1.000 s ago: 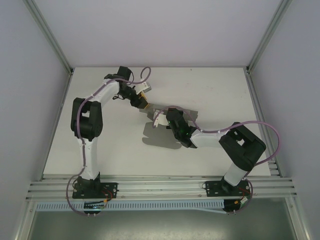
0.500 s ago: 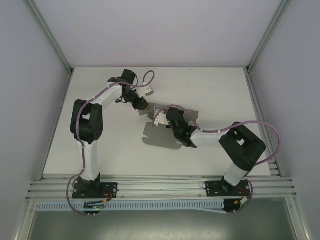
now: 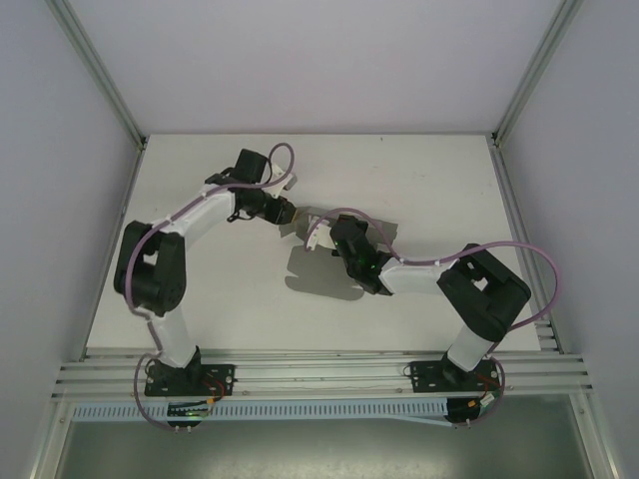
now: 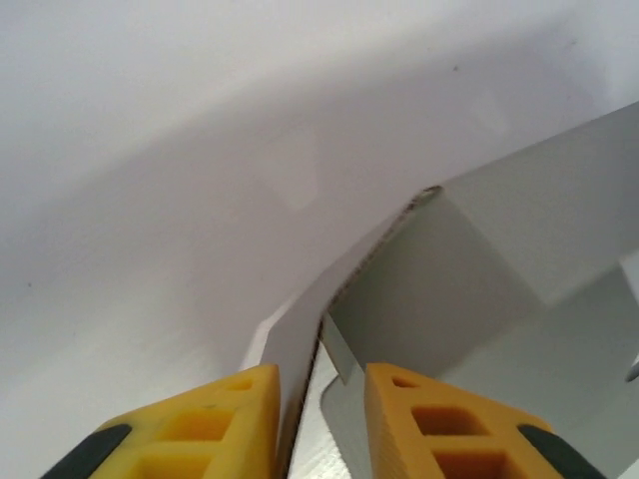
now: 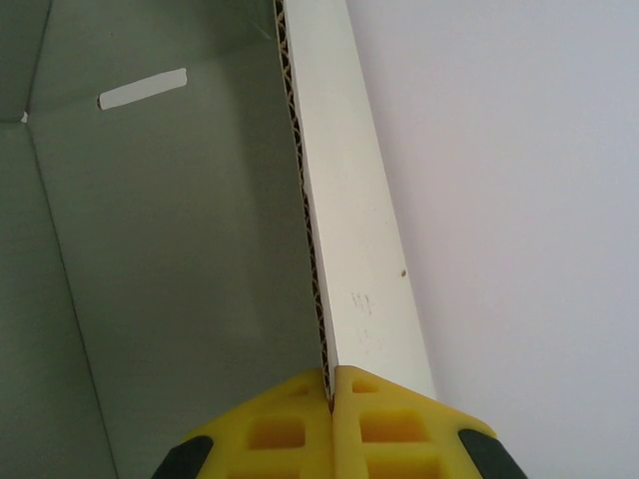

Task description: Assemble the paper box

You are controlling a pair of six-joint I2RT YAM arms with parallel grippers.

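The paper box (image 3: 321, 271) lies mid-table as a grey sheet with some flaps raised. My left gripper (image 3: 287, 212) is at its far left corner. In the left wrist view the yellow fingers (image 4: 210, 429) stand a little apart and the left gripper (image 4: 319, 384) is open. An upright flap edge of the box (image 4: 449, 269) runs between them, close to the left finger. My right gripper (image 3: 337, 235) is over the box's far side. In the right wrist view the right gripper (image 5: 332, 371) is shut on the edge of a raised wall (image 5: 349, 200), with the box's grey inside (image 5: 180, 249) to its left.
The white tabletop (image 3: 439, 190) is bounded by aluminium rails at the right edge (image 3: 519, 230) and along the front (image 3: 319, 371). Pale enclosure walls close the sides and back. A slot (image 5: 142, 88) is cut in the box's far panel.
The left arm's elbow has swung out to the left and lower, and its gripper has slid slightly toward the front onto the box corner. The right arm and box hold still.
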